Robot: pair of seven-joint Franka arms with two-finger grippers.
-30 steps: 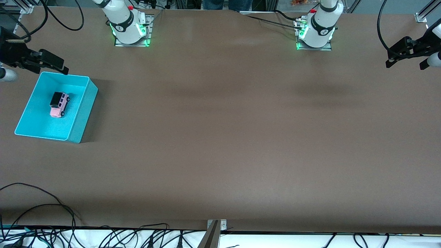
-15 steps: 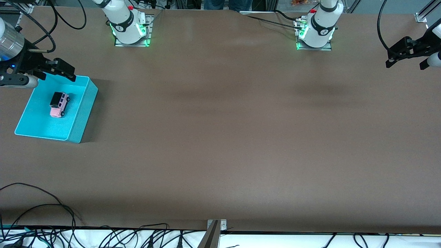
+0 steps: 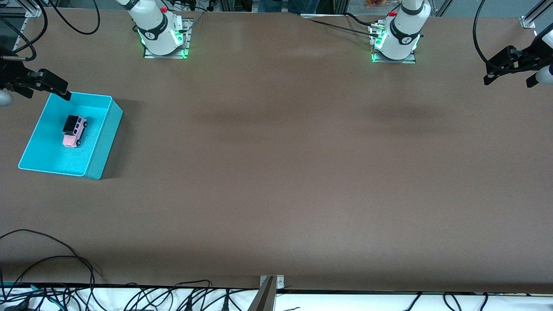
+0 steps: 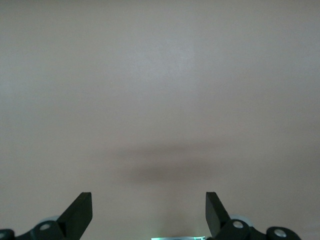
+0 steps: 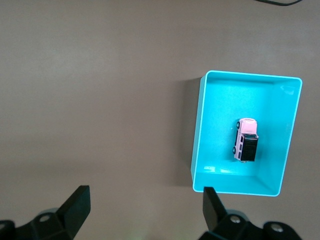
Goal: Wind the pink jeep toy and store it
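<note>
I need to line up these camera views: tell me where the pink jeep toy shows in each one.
Front view: the pink jeep toy sits in the turquoise bin, at the right arm's end of the table.
Left wrist view: not in it; only bare table and the open left gripper.
Right wrist view: the jeep lies in the bin, past the open right gripper.
Shared landmark: the turquoise bin, in the front and right wrist views.
</note>
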